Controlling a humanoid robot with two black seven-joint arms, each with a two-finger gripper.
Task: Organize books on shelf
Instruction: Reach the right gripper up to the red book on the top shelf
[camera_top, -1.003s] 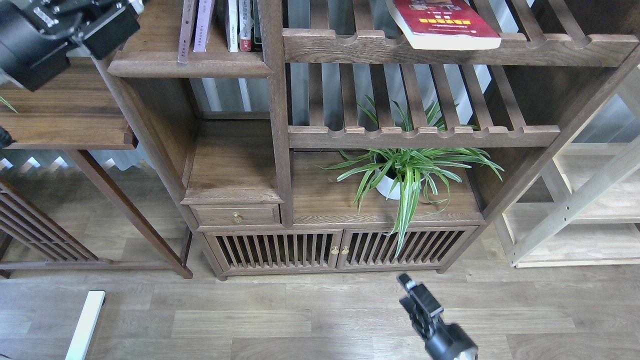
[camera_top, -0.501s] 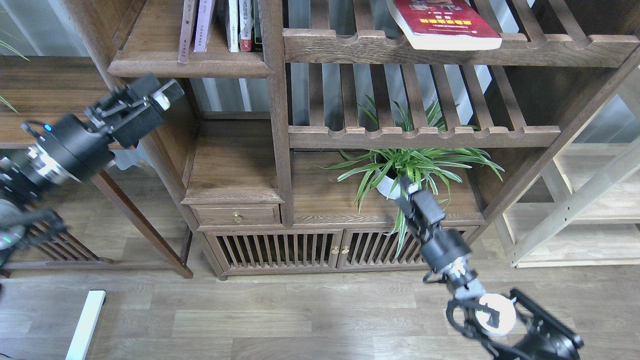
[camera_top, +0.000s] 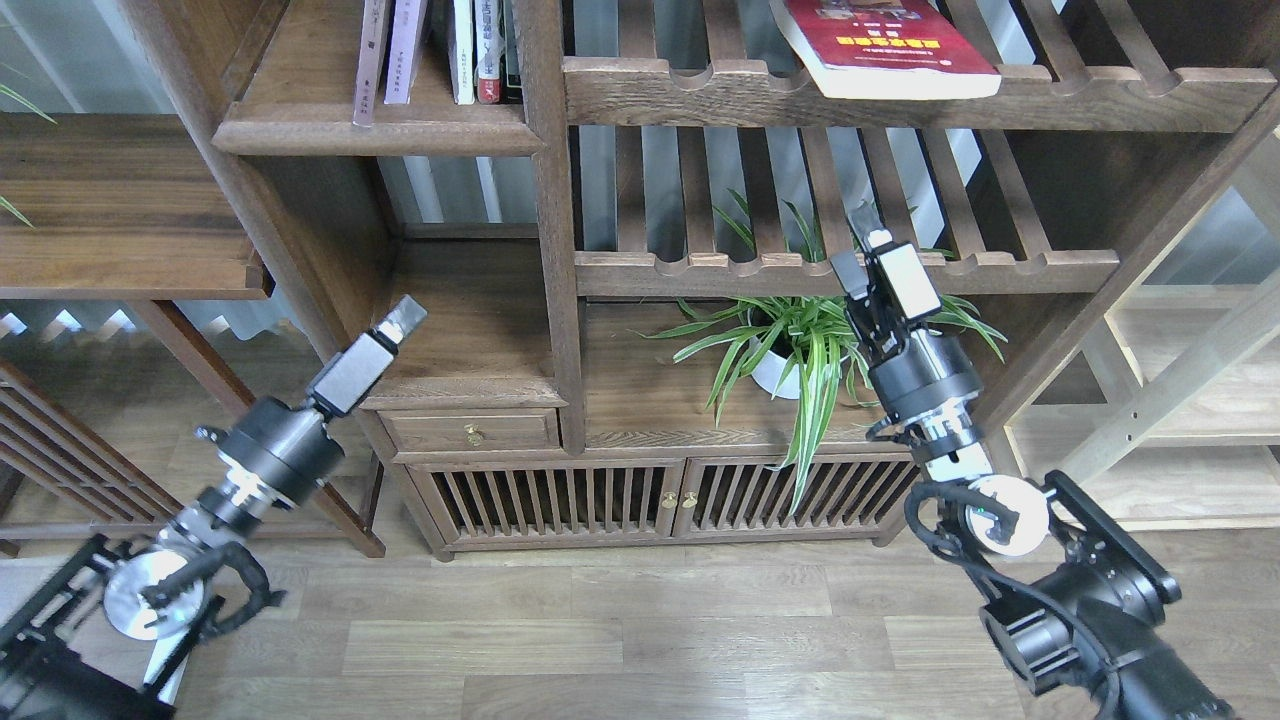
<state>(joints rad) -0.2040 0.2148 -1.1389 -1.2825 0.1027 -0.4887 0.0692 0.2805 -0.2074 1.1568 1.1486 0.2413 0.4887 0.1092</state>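
Red paperback book (camera_top: 885, 45) laid flat on far slatted rack (camera_top: 900, 95), unshelved | left gripper (camera_top: 398, 320) lowered, right gripper (camera_top: 868, 240) raised, both empty; right fingers open, left finger state cannot be told.

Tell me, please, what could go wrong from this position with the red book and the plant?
The red book overhangs the slatted rack's front rail, so a nudge from below might tip it off. The right gripper sits in front of the spider plant leaves and could snag them or knock its white pot.

Matt walnut shelf (camera_top: 380, 137) — glossy red book (camera_top: 880, 45)
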